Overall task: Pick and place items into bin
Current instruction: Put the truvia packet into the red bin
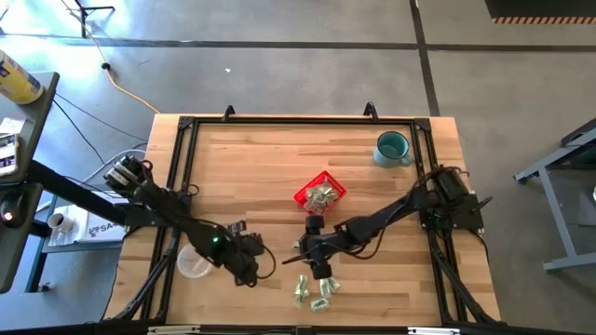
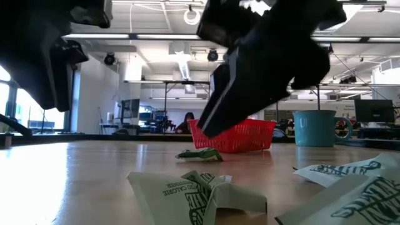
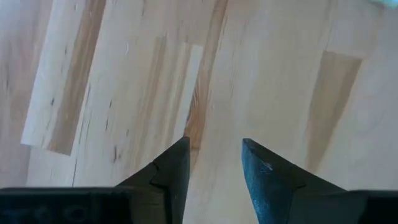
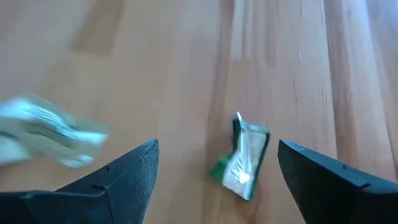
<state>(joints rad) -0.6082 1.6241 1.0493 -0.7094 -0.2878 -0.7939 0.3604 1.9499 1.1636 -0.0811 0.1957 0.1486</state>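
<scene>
Hovering spread over a packet (image 4: 244,162) on the table (image 1: 261,167), the right gripper (image 4: 214,171) must lower and pinch it, then reach the bin (image 1: 319,193); the left gripper (image 3: 214,162) waits slightly parted.

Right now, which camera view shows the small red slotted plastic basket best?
The high view: the small red slotted plastic basket shows from above, rim and pale green wrapped pieces inside, mid-table. The low view shows only its slotted side, partly behind a dark arm. Neither wrist view shows it.
</scene>
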